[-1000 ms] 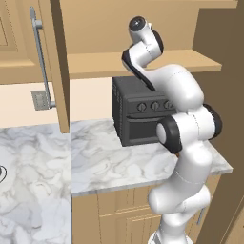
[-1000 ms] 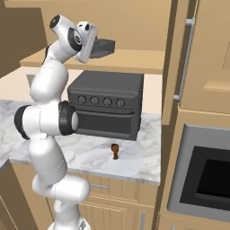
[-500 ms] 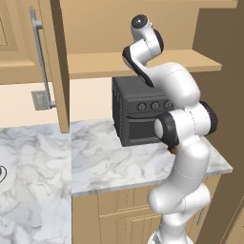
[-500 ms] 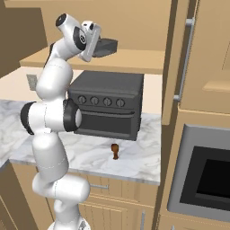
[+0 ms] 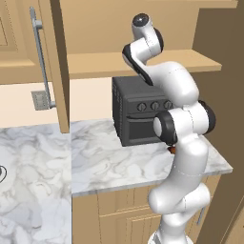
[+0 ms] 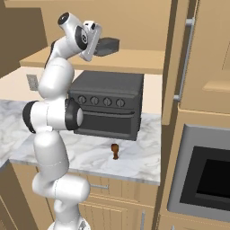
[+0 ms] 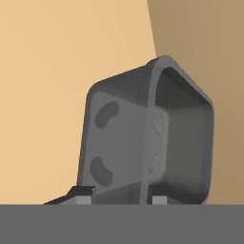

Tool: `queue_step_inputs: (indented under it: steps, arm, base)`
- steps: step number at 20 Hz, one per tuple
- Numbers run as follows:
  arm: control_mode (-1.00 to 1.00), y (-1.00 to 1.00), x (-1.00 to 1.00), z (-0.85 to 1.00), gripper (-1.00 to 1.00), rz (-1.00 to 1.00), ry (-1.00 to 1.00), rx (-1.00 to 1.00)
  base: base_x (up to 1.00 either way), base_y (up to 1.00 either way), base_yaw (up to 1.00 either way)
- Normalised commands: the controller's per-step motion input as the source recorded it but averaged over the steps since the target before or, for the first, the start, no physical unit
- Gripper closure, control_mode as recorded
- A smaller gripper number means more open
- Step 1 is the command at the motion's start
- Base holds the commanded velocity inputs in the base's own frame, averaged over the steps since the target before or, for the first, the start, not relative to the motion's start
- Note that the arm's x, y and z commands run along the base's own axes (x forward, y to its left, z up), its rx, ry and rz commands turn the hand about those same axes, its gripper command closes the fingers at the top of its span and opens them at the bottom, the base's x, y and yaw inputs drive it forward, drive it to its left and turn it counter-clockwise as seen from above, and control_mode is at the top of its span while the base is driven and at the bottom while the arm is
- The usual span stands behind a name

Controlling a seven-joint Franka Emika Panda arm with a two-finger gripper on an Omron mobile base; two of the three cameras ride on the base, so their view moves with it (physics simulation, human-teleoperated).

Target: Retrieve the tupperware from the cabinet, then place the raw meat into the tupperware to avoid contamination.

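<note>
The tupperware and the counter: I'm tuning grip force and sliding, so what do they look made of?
The tupperware looks like matte dark grey plastic: thin walls, rounded corners, a moulded rim and oval dimples on its underside, with no shine. It could be another moulded material. The counter looks like polished marble or stone: white with grey veining and a smooth face, though it could be a laminate print.

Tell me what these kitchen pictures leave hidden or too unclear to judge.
- Left base view: the tupperware and hand are behind the arm's upper links; the raw meat is a sliver beside the arm.
- Hand view: the fingertips sit either side of the tupperware wall, but contact is cut off by the bottom edge.
- Right base view: the hand is partly hidden by the wrist; the raw meat is too small for detail.
</note>
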Motion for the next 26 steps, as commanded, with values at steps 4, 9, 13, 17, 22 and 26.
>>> queue_step_inputs:
  steps: [4, 9, 13, 17, 22, 26]
  arm:
    - [-1.00, 0.00, 0.07, -0.10, 1.00, 0.00, 0.00, 0.01]
    - [-1.00, 0.00, 0.01, -0.03, 1.00, 0.00, -0.01, 0.00]
    - [-1.00, 0.00, 0.00, 0.00, 1.00, 0.00, -0.06, -0.05]
    - [-1.00, -0.01, 0.03, 0.00, 1.00, 0.00, -0.04, -0.16]
    - [-1.00, -0.01, 0.02, 0.00, 1.00, 0.00, 0.00, -0.18]
    - [-1.00, 0.00, -0.08, 0.03, 1.00, 0.00, 0.00, -0.09]
  base:
    - [0.00, 0.00, 0.00]
    - [0.00, 0.00, 0.00]
    - [0.00, 0.00, 0.00]
    - [0.00, 0.00, 0.00]
    - [0.00, 0.00, 0.00]
    - [0.00, 0.00, 0.00]
